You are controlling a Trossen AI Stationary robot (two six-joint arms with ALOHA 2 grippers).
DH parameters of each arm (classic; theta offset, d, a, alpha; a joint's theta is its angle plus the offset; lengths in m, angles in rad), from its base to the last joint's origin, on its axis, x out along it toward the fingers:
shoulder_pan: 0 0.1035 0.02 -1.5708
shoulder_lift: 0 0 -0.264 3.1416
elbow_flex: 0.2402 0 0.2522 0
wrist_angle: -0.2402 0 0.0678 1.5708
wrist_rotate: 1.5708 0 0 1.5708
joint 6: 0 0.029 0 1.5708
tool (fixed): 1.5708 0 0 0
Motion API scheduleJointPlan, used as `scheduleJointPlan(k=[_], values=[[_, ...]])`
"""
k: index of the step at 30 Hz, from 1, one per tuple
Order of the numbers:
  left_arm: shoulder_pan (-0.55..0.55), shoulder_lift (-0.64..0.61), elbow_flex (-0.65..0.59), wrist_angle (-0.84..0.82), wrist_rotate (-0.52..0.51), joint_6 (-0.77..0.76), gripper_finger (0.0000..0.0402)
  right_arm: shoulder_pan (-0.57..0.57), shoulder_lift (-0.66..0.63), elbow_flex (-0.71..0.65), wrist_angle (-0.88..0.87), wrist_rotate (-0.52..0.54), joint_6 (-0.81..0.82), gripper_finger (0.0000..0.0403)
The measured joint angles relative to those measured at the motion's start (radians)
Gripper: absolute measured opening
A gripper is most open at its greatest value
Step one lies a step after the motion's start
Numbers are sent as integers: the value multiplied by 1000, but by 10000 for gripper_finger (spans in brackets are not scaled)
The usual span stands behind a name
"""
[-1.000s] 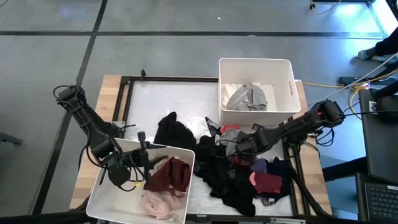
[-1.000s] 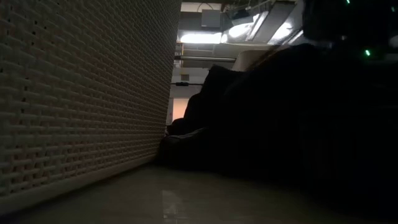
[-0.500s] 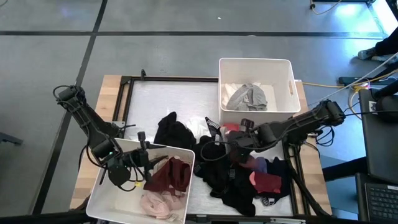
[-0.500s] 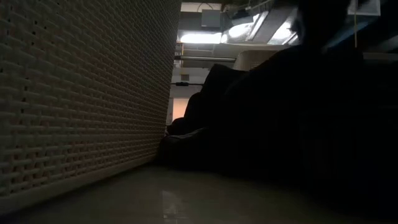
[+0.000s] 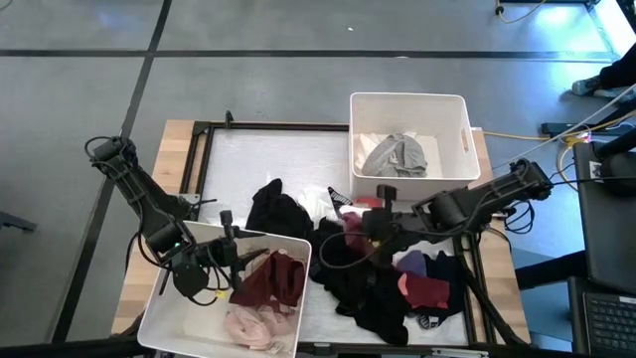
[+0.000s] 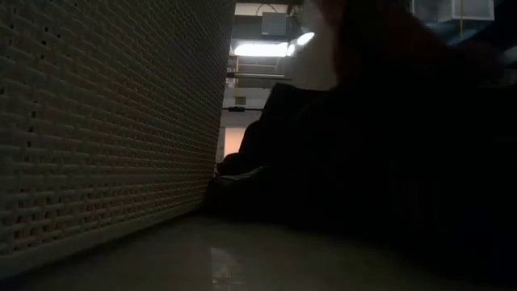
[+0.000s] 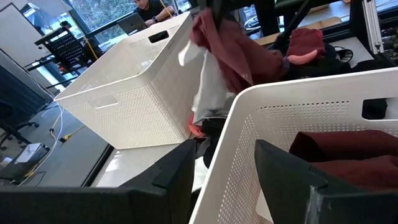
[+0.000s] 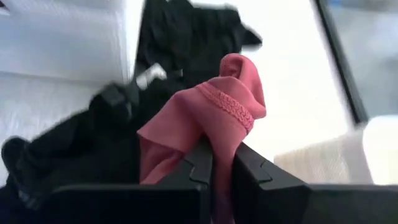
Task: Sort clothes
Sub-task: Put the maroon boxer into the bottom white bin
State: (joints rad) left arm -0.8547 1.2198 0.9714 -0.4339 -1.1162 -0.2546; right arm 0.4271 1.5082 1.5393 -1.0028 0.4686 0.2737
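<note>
My right gripper is shut on a pink-red garment above the pile of clothes on the table's near right. The garment also shows in the left wrist view, with a white piece hanging beside it. My left gripper is open and empty over the near-left white bin, which holds a maroon garment and a pink garment. The low view shows the bin's wall and dark cloth. My right gripper pinches a bunched fold of the pink-red garment between its two fingers. The fingers come from the table's right side, slanting down. The garment is lifted above the pile and hangs loose; whether its lower end is clear of the pile I cannot tell.
A second white bin at the far right holds a grey garment. A black garment lies against a white one in the table's middle. Bare white tabletop lies at the far left. A person sits in the room beyond the table.
My right gripper has gone up and a little toward the table's left edge, keeping hold of the pink-red garment, which has lifted off the pile. A purple garment underneath now shows more.
</note>
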Motion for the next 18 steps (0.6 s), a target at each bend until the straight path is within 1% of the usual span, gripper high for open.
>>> scheduleJointPlan(k=[7,10,14,18], values=[[0,0,0,0,0,0,156,1,0,7,244,-53,-242,31],[0,0,0,0,0,0,156,1,0,7,318,-81,-308,31],[11,0,0,5,0,0,156,0,0,7,352,-86,-335,32],[34,0,0,4,2,-10,156,-2,2,-4,316,-87,-301,32]])
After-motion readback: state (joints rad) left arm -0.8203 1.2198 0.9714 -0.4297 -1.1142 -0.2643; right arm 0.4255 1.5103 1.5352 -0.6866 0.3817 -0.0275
